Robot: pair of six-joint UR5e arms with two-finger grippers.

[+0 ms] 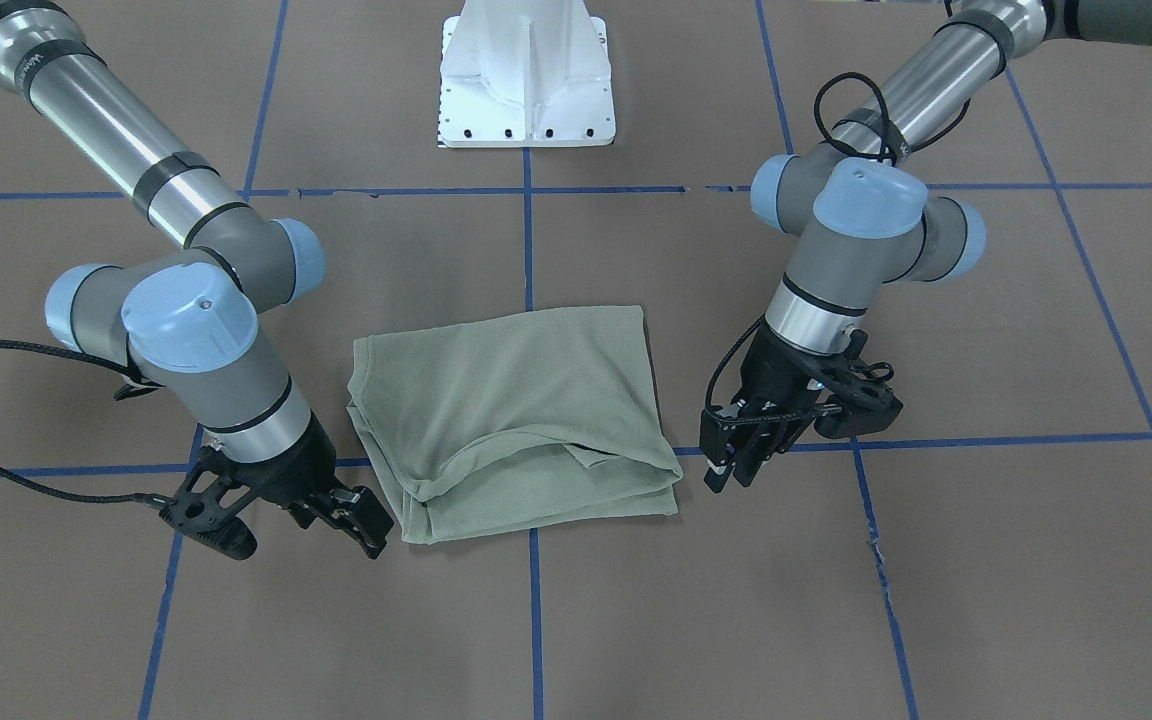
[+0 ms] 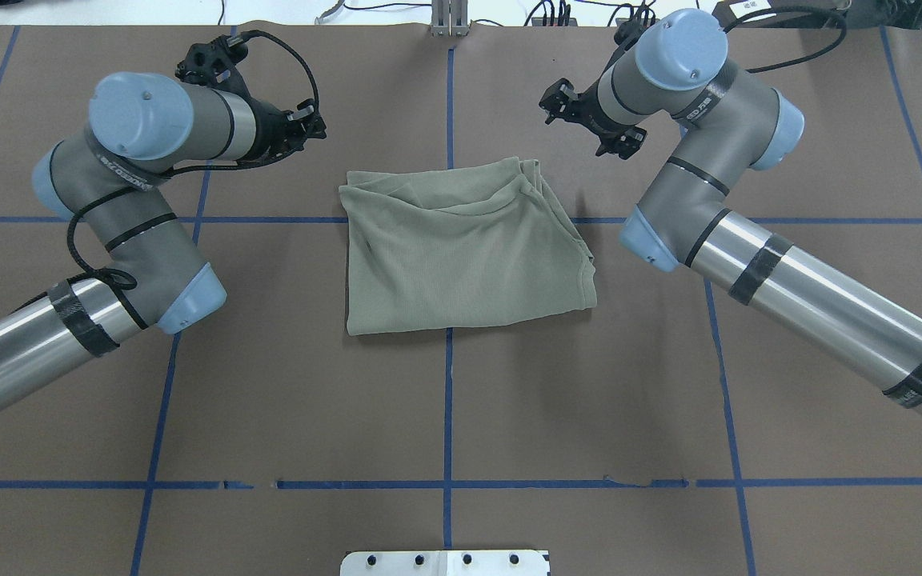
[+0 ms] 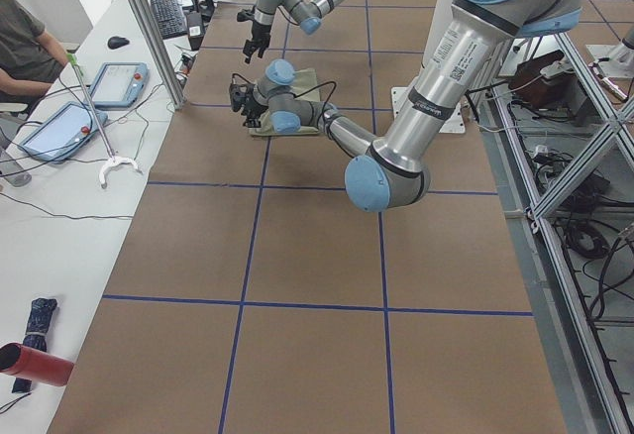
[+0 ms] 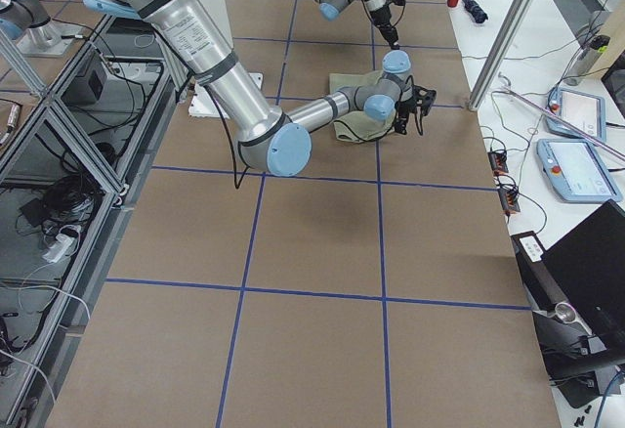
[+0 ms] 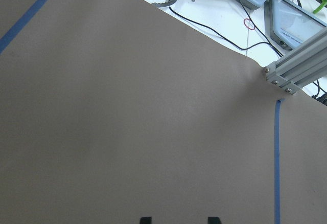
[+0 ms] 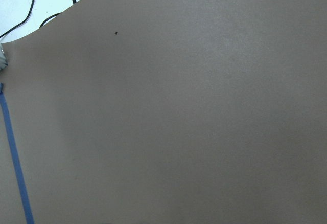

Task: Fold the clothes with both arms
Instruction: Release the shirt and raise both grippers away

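Observation:
The sage-green shirt (image 1: 506,420) lies folded into a rough rectangle at the table's middle; it also shows in the overhead view (image 2: 461,248). No logo or tag shows. My left gripper (image 1: 731,468) hangs just above the table beside the shirt's far corner on my left, apart from the cloth, open and empty. It also shows in the overhead view (image 2: 310,124), and its two fingertips (image 5: 145,220) stand apart in the left wrist view. My right gripper (image 1: 351,520) sits low beside the shirt's far corner on my right, not touching it, and looks open and empty. The right wrist view shows mostly bare table.
The white base block (image 1: 526,75) stands at the robot's side of the table. Blue tape lines (image 2: 449,400) grid the brown table cover. A side table with tablets (image 3: 59,127), cables and a seated person (image 3: 20,48) lies beyond the far edge, behind an aluminium post (image 3: 149,28).

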